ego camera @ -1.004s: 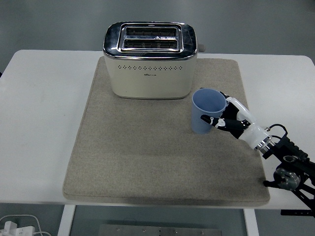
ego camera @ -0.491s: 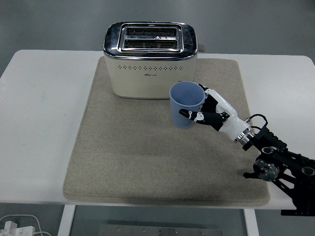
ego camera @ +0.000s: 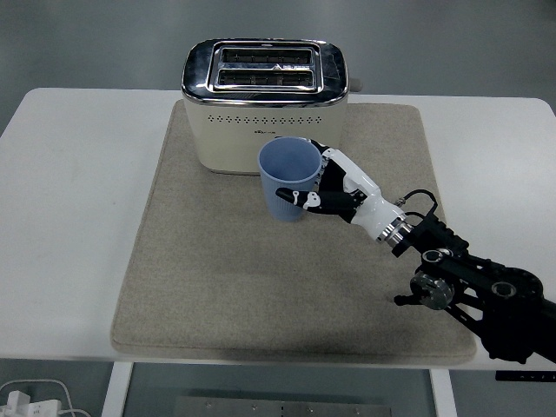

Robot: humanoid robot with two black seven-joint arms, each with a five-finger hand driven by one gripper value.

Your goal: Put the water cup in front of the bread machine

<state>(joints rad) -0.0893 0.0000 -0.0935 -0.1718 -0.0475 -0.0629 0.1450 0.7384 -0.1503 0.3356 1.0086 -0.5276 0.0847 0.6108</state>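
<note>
Blue water cup [ego camera: 289, 179] upright with its mouth open upward, just in front of the bread machine [ego camera: 265, 105], slightly toward 3 o'clock of that machine's middle, over the beige mat [ego camera: 208, 278]. Impossible to tell whether the cup's base touched the mat or hung just above it. Gripped from its 3 o'clock side by the right robot hand [ego camera: 334, 189], fingers [ego camera: 306, 199] curled round the cup's wall. Carried well toward 9 o'clock since a second before, when it stood off the machine's 3 o'clock corner; half a second before, only partway across. Arm now stretched farther in from the 4 o'clock corner, its black links low over the mat's near corner.

Open mat at 6 and 9 o'clock of the cup, wide and bare down to the mat's near edge. Little room at 12 o'clock, the machine's front wall close behind the cup. White bench [ego camera: 69, 208] bare at 9 o'clock beyond the mat's edge.
</note>
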